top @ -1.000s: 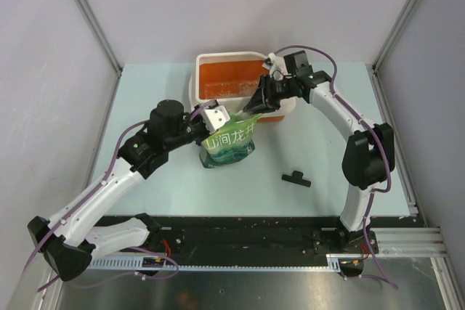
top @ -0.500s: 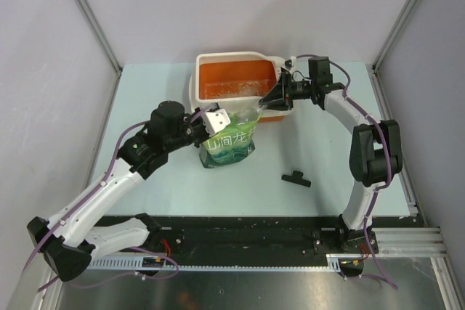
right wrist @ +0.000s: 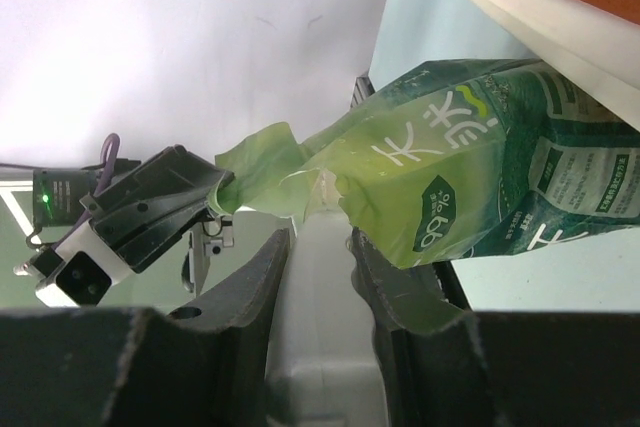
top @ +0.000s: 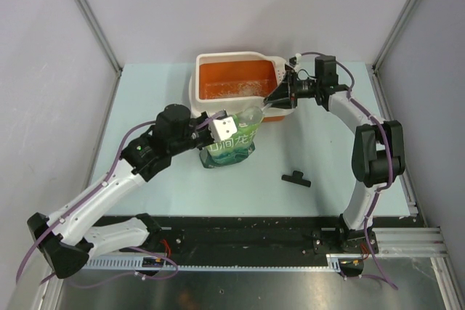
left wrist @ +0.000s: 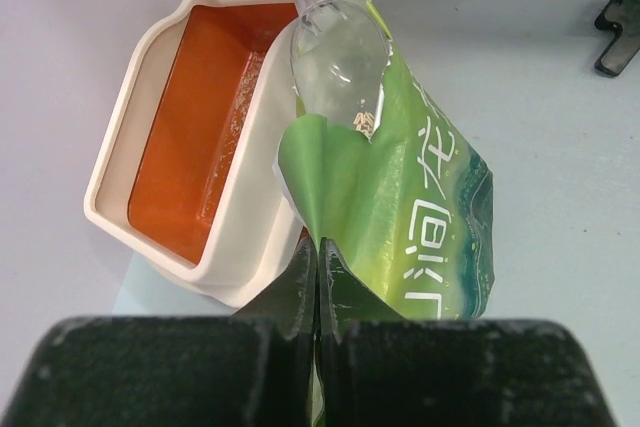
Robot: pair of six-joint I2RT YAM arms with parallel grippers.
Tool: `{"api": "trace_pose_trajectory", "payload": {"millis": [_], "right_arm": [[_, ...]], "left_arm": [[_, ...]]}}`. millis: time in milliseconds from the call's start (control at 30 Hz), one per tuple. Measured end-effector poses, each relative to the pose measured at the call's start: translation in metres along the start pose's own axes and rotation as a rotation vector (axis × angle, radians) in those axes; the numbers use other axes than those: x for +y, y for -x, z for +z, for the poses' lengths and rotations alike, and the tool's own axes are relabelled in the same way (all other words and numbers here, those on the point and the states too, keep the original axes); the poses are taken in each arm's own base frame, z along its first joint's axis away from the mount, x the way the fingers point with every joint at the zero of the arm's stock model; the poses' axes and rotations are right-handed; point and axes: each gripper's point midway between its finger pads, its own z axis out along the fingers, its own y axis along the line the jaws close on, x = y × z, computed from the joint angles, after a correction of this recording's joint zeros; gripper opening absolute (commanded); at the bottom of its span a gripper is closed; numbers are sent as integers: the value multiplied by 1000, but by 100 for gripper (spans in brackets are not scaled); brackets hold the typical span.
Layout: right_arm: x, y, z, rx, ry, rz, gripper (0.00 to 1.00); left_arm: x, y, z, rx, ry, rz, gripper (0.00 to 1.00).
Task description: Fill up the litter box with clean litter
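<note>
Orange litter box [top: 227, 54] mostly bare, thin clean litter [left wrist: 243, 112] streak only; most left. L tool [left wrist: 315, 257] clamped on green pouch [top: 231, 147], R tool [right wrist: 318, 242] gripping clear scoop [left wrist: 335, 57] at its mouth.

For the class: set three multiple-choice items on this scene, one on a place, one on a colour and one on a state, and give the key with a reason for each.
1. Where does the black clip lie?
A. In the litter box
B. On the table, apart from the green pouch
C. Between a gripper's fingers

2. What colour is the inside of the litter box?
A. Blue
B. Black
C. Orange

3. How does the left gripper stand?
A. Shut on the green pouch's top edge
B. Wide open above the litter box
C. Shut on the black clip

Key:
1 B, as the top view shows it alone on the table surface.
2 C, as the floor and walls are orange within a cream rim.
3 A, as the left wrist view shows the fingers pinching the foil.
</note>
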Motion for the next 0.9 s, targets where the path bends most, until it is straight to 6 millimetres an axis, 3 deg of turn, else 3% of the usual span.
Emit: {"api": "trace_pose_trajectory", "payload": {"millis": [467,900], "right_arm": [[9,8,-7,-22,23,18,0],[3,4,-16,-26,36,88,0]], "left_arm": [[3,0,0,7,10,23,0],[3,1,1,2,10,25,0]]}}
